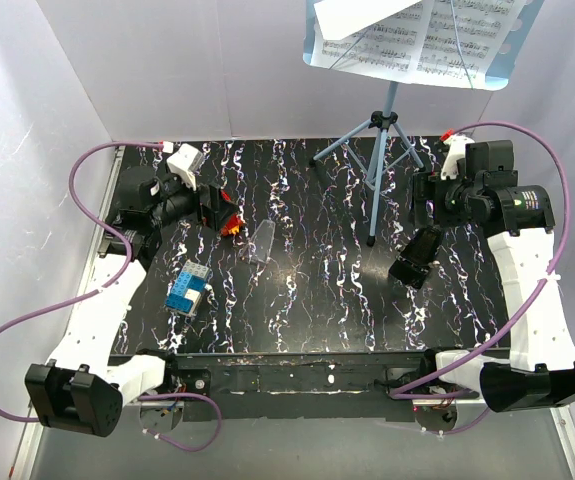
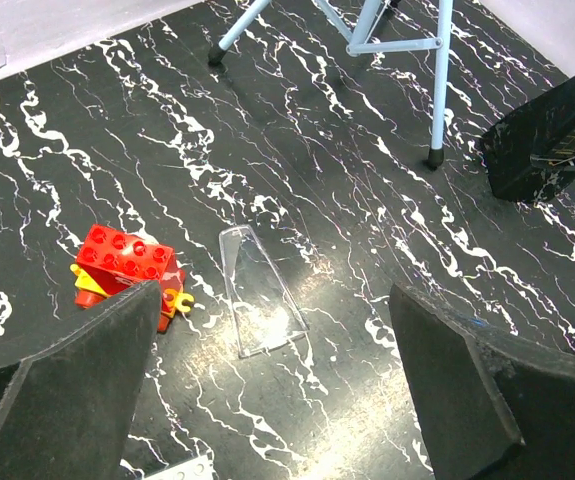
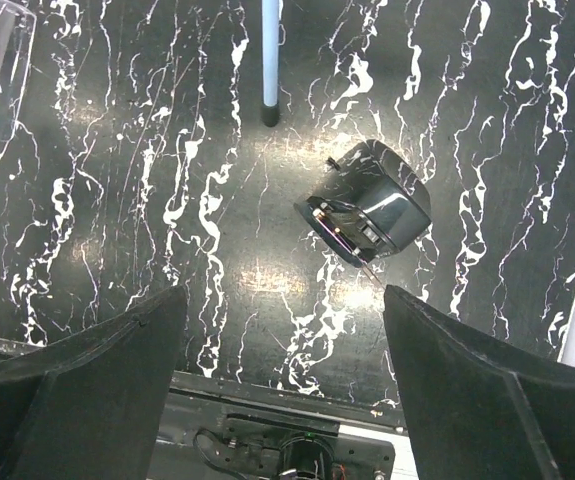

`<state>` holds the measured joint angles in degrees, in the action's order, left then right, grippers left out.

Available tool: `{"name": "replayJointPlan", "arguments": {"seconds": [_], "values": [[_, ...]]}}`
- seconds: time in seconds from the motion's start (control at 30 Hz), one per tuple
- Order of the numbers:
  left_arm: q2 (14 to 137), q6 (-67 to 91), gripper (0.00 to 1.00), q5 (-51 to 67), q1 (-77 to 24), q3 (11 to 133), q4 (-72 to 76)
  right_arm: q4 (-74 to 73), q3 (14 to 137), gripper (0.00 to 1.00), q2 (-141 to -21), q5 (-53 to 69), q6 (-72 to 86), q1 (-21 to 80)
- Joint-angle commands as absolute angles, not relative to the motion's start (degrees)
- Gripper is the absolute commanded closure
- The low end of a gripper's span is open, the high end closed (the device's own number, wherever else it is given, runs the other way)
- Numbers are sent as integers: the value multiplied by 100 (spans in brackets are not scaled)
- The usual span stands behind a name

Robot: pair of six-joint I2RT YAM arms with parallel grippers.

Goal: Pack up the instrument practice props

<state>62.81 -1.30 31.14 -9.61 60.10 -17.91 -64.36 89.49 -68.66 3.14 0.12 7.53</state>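
The light-blue music stand stands at the back right of the table. Its perforated desk plate (image 1: pixel 507 62) carries white sheet-music pages (image 1: pixel 437 35) on top of a thin pole (image 1: pixel 387 115) and tripod legs (image 1: pixel 371 205). The legs also show in the left wrist view (image 2: pixel 437 80), and one leg tip shows in the right wrist view (image 3: pixel 270 60). My left gripper (image 1: pixel 211 208) (image 2: pixel 277 400) is open and empty, left of the stand. My right gripper (image 1: pixel 427 200) (image 3: pixel 282 390) is open and empty, right of the tripod legs.
A black case (image 1: pixel 415 258) (image 3: pixel 369 212) (image 2: pixel 552 130) lies below the right gripper. A clear plastic piece (image 1: pixel 262 243) (image 2: pixel 259 290) and a red and yellow brick toy (image 1: pixel 230 222) (image 2: pixel 125 262) lie by the left gripper. Blue and white bricks (image 1: pixel 188 290) lie near left.
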Motion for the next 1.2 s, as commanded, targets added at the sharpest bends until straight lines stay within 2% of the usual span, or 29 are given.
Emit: {"name": "replayJointPlan", "arguments": {"seconds": [0.0, 0.17, 0.5, 0.73, 1.17], "values": [[6293, -70, 2, 3278, -993, 6012, -1731, -6416, 8939, 12, -6741, -156, 176, 756], [6354, 263, 2, 3050, -993, 5950, -1846, -6556, 8851, 12, -6864, -1220, 517, 721], [6407, 281, 2, 2971, -984, 5862, -2074, -6732, 8807, 23, -7365, -1072, 1379, 343], [6320, 229, 2, 2892, -993, 5757, -2083, -6820, 8780, 25, -7822, -730, 1722, -95], [6275, 123, 2, 2707, -993, 5616, -2162, -6680, 9044, 29, -8815, -396, 2083, -105]]}}
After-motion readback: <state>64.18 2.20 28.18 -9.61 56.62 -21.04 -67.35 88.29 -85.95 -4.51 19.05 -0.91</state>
